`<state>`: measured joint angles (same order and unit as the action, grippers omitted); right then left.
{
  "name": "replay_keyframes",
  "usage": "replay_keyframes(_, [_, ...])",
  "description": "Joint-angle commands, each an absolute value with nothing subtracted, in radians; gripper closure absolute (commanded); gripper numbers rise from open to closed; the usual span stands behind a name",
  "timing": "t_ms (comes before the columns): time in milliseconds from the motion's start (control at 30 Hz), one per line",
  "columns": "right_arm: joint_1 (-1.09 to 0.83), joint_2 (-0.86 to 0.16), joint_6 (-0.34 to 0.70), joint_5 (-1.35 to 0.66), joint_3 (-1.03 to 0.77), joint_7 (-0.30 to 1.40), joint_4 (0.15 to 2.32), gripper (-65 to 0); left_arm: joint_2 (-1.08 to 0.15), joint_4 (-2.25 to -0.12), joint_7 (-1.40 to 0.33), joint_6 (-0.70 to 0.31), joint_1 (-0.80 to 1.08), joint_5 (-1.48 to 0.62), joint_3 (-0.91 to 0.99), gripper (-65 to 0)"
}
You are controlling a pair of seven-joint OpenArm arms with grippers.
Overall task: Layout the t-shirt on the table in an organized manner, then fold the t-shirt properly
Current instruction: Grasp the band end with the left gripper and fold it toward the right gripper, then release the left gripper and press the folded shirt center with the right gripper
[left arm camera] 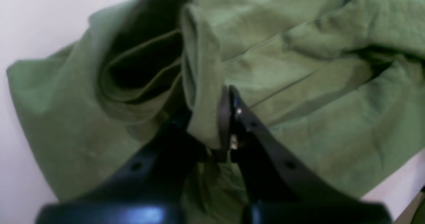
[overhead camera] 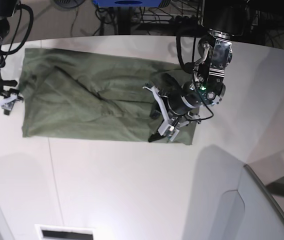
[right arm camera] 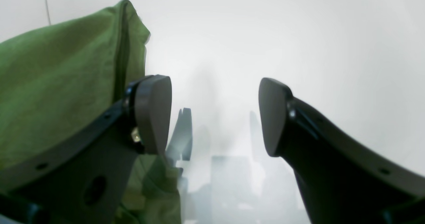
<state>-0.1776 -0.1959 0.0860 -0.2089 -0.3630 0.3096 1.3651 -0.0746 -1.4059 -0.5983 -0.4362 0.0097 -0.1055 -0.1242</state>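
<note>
The olive-green t-shirt [overhead camera: 92, 100] lies spread and wrinkled across the far half of the white table [overhead camera: 132, 190]. My left gripper [left arm camera: 228, 117] is shut on a raised fold of the t-shirt [left arm camera: 298, 84] near its right end; in the base view this gripper [overhead camera: 158, 134] sits at the shirt's front right corner. In the right wrist view my right gripper [right arm camera: 214, 116] stands open over the bare table [right arm camera: 265, 34], just beside the t-shirt's [right arm camera: 59, 84] edge, with nothing between its fingers. From the base view it [overhead camera: 2, 104] is at the shirt's left edge.
A grey translucent panel [overhead camera: 254, 205] rises at the front right of the table. A white slotted plate [overhead camera: 64, 233] lies at the front edge. Cables and equipment [overhead camera: 132, 10] sit beyond the table's curved far edge.
</note>
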Motion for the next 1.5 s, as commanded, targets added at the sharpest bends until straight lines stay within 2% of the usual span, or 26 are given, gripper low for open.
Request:
replay_keyframes(0, [-0.166, -0.214, 0.081, -0.211, -0.372, 0.285, 1.377, -37.8, -0.065, -1.425, -0.579, -0.435, -0.007, -0.119, -0.131, 0.0])
replay_keyframes(700, [-0.166, -0.213, 0.081, -0.211, -0.369, 0.285, 1.377, -37.8, -0.036, -1.36, -0.581, -0.435, -0.027, -0.119, -0.133, 0.0])
replay_keyframes(900, [-0.166, -0.213, 0.081, -0.211, -0.367, 0.285, 1.377, -37.8, -0.042, -1.36, -0.584, -0.435, -0.03, -0.119, -0.208, 0.0])
replay_keyframes(933, [-0.166, -0.213, 0.081, -0.211, -0.366, 0.285, 1.377, -37.8, -0.042, -1.362, -0.584, -0.435, -0.03, -0.119, -0.217, -3.3])
replay_keyframes(1000, [-0.166, -0.211, 0.081, -0.211, -0.366, 0.285, 1.377, -37.8, -0.042, -1.368, -0.582, -0.435, -0.03, -0.119, -0.234, -17.8])
replay_keyframes(1067, [-0.166, -0.211, 0.081, -0.211, -0.366, 0.285, 1.377, -37.8, -0.042, -1.371, -0.587, -0.435, -0.048, -0.119, -0.26, -29.0])
replay_keyframes(1167, [-0.166, -0.211, 0.081, -0.211, -0.371, 0.285, 1.377, -37.8, -0.044, -1.368, -0.587, -0.435, -0.062, -0.119, -0.286, -41.6])
replay_keyframes(1267, [-0.166, -0.211, 0.081, -0.211, -0.371, 0.285, 1.377, -37.8, -0.038, -1.372, -0.587, -0.435, -0.064, -0.119, -0.288, -47.2])
replay_keyframes(1467, [-0.166, -0.209, 0.081, -0.213, -0.363, 0.285, 1.385, -37.8, -0.004, -1.376, -0.587, -0.435, -0.088, -0.122, -0.325, -47.2])
